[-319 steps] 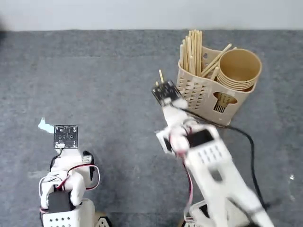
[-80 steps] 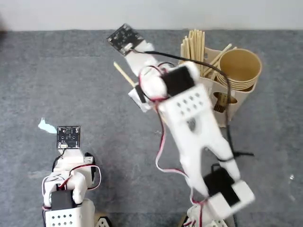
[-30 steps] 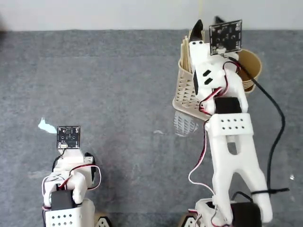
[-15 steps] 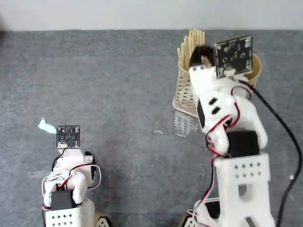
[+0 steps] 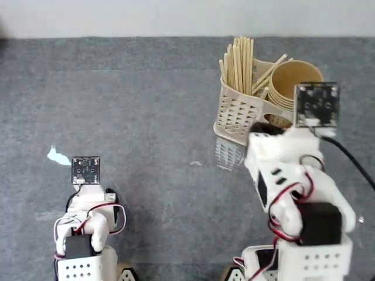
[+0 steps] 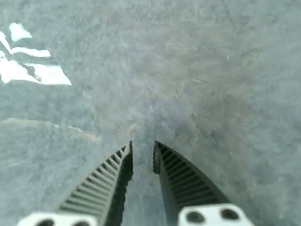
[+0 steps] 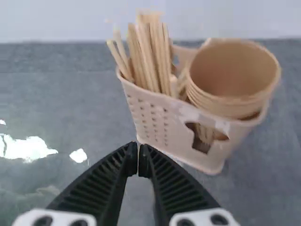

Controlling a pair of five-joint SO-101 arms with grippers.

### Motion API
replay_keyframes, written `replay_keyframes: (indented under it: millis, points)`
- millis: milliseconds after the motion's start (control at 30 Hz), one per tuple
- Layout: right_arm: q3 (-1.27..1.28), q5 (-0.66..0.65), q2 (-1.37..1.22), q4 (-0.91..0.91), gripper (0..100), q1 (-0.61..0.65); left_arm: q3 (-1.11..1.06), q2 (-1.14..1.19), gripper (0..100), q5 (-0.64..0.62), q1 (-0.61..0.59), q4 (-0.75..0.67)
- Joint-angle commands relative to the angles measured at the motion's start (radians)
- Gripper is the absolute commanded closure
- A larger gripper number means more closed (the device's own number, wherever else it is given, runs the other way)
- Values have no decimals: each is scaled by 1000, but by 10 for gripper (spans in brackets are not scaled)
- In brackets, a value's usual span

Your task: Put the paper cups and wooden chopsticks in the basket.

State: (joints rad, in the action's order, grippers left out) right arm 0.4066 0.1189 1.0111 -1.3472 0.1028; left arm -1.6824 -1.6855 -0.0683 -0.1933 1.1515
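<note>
Pulled back from over basket [image 5: 234, 114]: right gripper [image 7: 138, 148], clenched, empty. Dead ahead: basket, wooden chopsticks [image 5: 238, 61] upright, paper cups [image 5: 296, 82] nested. Left gripper [image 6: 142, 146] slightly parted, well apart.

- My table is covered in a grey, felt-like mat [image 5: 146, 105], and in my left wrist view white patches of glare [image 6: 37, 73] sit on it.
- A pale wall [image 5: 117, 17] runs along its far edge.
- A small light-blue scrap [image 5: 57, 156] lies on the mat's left side.
- A tiny white speck [image 5: 195, 163] lies near the middle.
</note>
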Motion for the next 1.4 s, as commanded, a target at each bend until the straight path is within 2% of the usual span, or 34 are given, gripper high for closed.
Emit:
replay_keyframes:
  millis: [0,133,533,1000,1367]
  points:
    - [25,11,61,-91,974,-50,8,-3,924,8,-8,-23]
    - [175,6,191,-105,974,-81,8,-3,924,8,-9,-23]
    - [667,5,802,-71,974,-96,8,-3,924,8,-9,-23]
    - [1019,5,805,-15,974,-122,8,-3,924,9,-8,-23]
    - [1277,3,805,165,974,-128,8,-3,924,9,-8,-23]
